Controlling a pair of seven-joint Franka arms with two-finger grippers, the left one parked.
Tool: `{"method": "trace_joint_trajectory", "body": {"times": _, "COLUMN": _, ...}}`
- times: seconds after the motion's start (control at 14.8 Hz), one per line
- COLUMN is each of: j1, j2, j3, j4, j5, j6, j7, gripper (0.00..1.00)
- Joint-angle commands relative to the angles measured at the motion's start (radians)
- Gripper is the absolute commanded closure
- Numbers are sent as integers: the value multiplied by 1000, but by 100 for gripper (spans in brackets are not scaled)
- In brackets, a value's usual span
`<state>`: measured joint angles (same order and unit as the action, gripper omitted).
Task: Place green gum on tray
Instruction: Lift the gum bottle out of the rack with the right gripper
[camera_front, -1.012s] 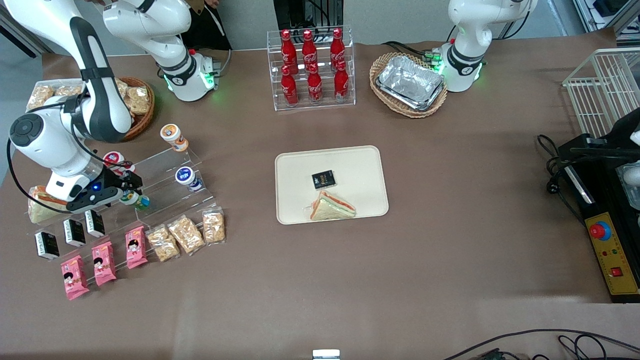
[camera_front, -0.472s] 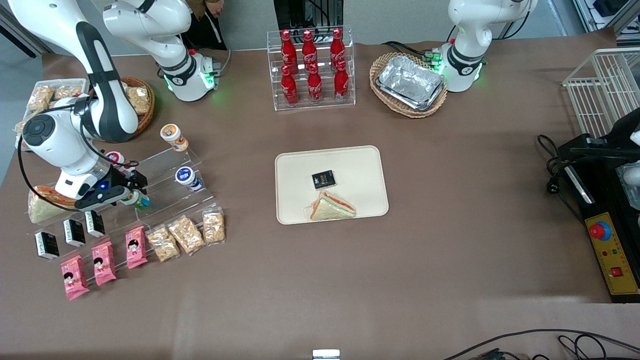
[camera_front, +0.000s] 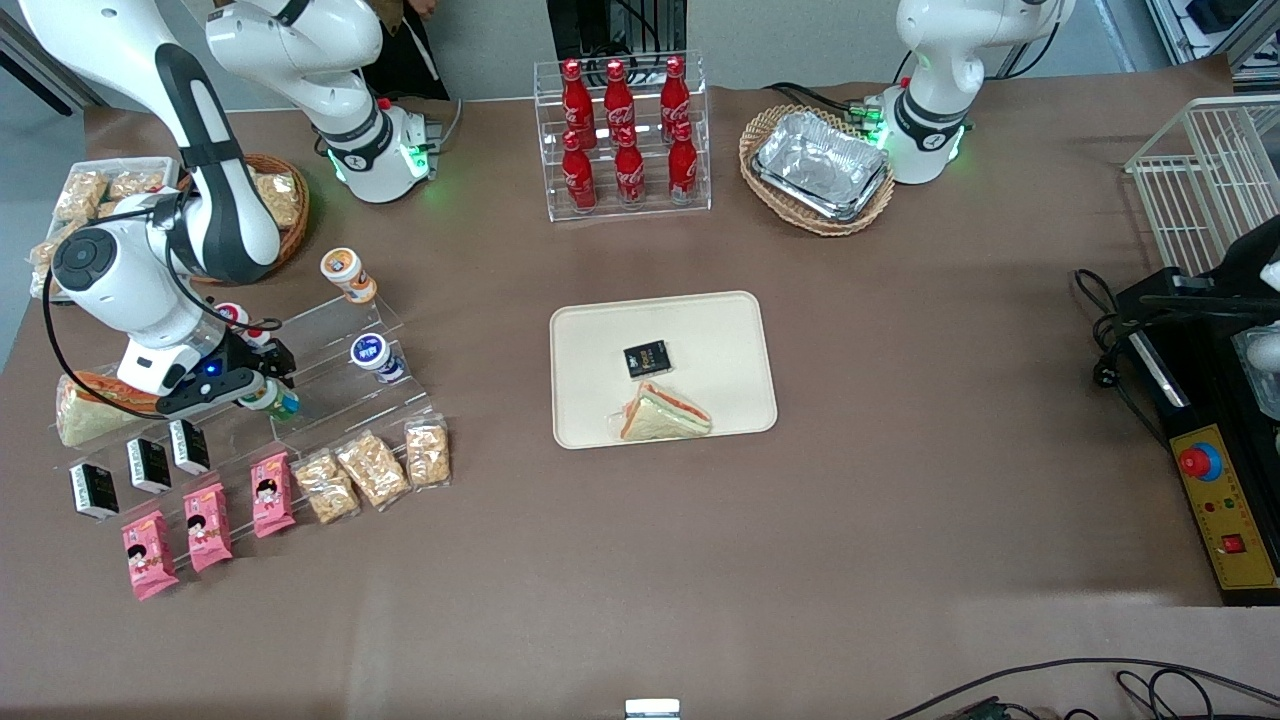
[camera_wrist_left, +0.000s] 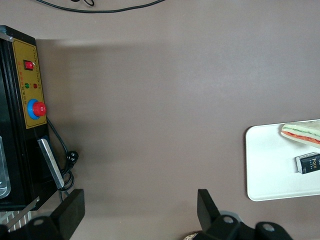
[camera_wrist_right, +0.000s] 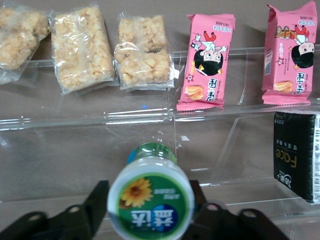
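Since the earlier frames the right arm has drawn slightly farther from the front camera and come down a little, its claw (camera_front: 262, 385) carried with it along the clear acrylic stepped display stand (camera_front: 340, 370); nothing else on the brown-covered desk (camera_front: 640, 550) has shifted.

Largest first: the flat cream rectangular plastic tray (camera_front: 720, 330) with rounded corners lies mid-desk, well apart from the stand, carrying a wrapped triangular sandwich (camera_front: 664, 413) and a small black packet (camera_front: 647, 359) just beside it; the stand sits toward the working arm's end of the desk, with pink snack packets (camera_wrist_right: 209, 60) and clear bags of puffed cereal bars (camera_wrist_right: 144, 51) on its lowest, nearest step; a black box (camera_wrist_right: 296, 155) rests one step up.

The claw is starting to close around the small green gum canister (camera_wrist_right: 150, 205), one finger on each side of its body; the white lid with green-rimmed sunflower label faces the wrist camera; the canister sits at the middle step, near a blue-lidded canister (camera_front: 371, 352); whether its base touches the step cannot be told.
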<state>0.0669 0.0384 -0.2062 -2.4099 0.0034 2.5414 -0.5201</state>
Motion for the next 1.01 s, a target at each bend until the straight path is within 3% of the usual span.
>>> {"method": "trace_joint_trajectory", "body": {"times": 0.0, "j1": -1, "j2": -20, "j3": -6, "j4": -21, "j5": -11, "j6": 17, "j7": -5, "gripper": 62}}
{"method": "trace_joint_trajectory", "body": {"times": 0.34, "j1": 1, "j2": -34, "j3": -6, "j4": 38, "j5": -5, "j6": -53, "j7": -1, "gripper": 62}}
{"method": "trace_joint_trajectory", "body": {"times": 0.94, "j1": 11, "j2": -104, "j3": 4, "j4": 455, "j5": 0, "j6": -645, "j7": 44, "gripper": 60}}
